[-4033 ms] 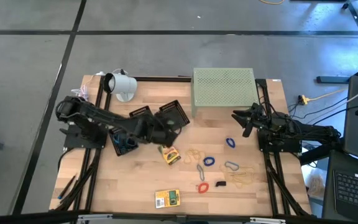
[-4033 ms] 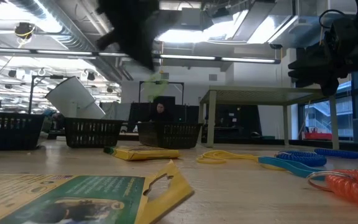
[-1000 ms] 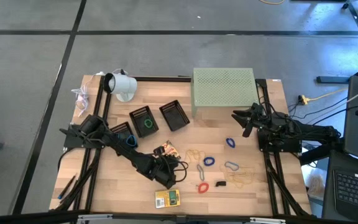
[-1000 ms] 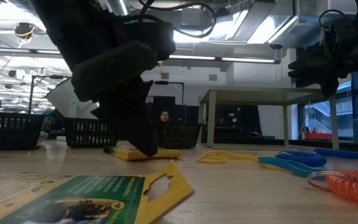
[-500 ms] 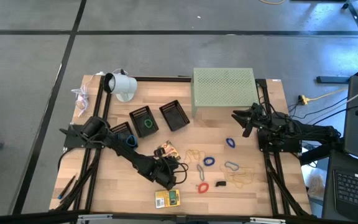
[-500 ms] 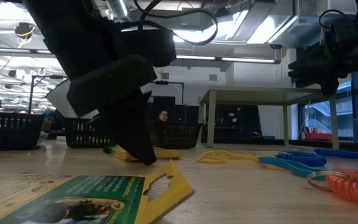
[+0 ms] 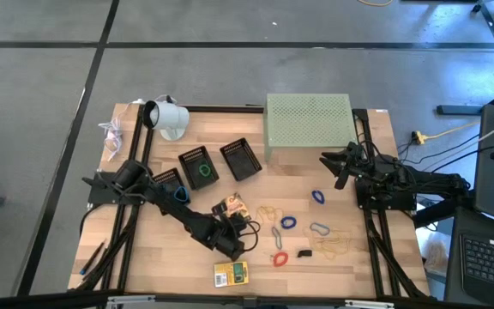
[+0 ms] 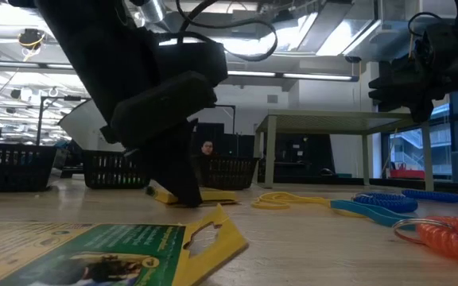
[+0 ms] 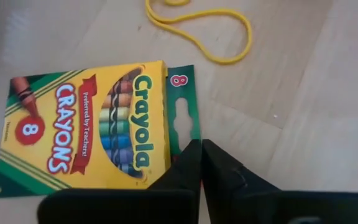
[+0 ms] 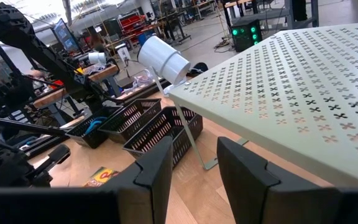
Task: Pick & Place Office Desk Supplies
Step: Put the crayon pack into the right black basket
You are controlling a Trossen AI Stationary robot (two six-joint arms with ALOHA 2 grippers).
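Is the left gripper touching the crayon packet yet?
Touching. The left wrist view shows the left gripper shut on the green hang tab of the crayon packet.

Left arm stretched low across table, left gripper (image 9: 201, 163) fingers pressed together. Right arm folded back, right gripper (image 10: 194, 171) parted.

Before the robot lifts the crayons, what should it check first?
1. Left fingers shut at the crayon packet's green hang tab: ok.
2. Tab really pinched between them: cannot tell.
3. Yellow rubber band lies apart from the packet: ok.
4. Second packet lies apart from the left fingers: ok.
5. Right fingers open, off to the side by the green stand: ok.
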